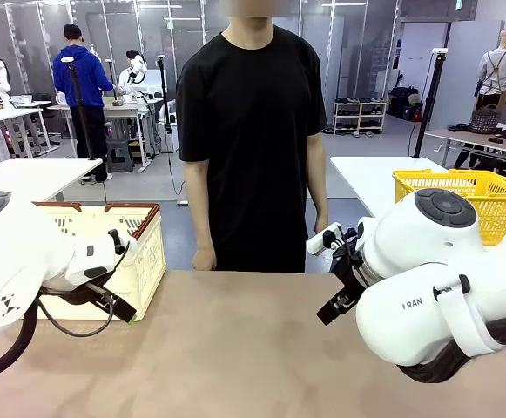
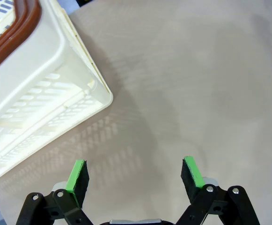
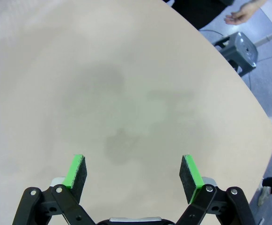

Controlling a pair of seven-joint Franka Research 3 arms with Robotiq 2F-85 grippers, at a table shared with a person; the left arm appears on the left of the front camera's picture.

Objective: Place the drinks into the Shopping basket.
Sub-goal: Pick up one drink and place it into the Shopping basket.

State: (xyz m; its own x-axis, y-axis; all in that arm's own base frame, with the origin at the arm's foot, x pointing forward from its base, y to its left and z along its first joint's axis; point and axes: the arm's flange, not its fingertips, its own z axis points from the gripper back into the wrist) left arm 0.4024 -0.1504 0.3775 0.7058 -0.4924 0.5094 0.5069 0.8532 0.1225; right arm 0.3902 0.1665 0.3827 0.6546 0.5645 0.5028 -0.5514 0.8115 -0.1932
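Front view, bench (image 1: 235, 348): brown top running from the near edge to the person at the far side.
Front view, Shopping basket (image 1: 144, 252): stands on the far left of the bench, cream lattice walls, brown-red rim.
Front view, left end effector (image 1: 118, 306): low over the bench, just near of the basket.
Front view, right end effector (image 1: 335, 300): right of the middle, above the bench.
Front view, person (image 1: 253, 131): black shirt, arms hanging at the far edge.
Front view, yellow basket (image 1: 479, 200): on another table, far right.
Left wrist view, left end effector (image 2: 136, 176): fingers spread wide, nothing between them, bare bench beneath.
Left wrist view, Shopping basket (image 2: 47, 93): one corner at upper left, apart from the green pads (image 2: 76, 174).
Right wrist view, right end effector (image 3: 136, 173): fingers spread wide, gripping nothing, over bare bench.
Right wrist view, hand (image 3: 241, 16): the person's, beyond the bench edge at upper right, above a grey stool (image 3: 242, 49).
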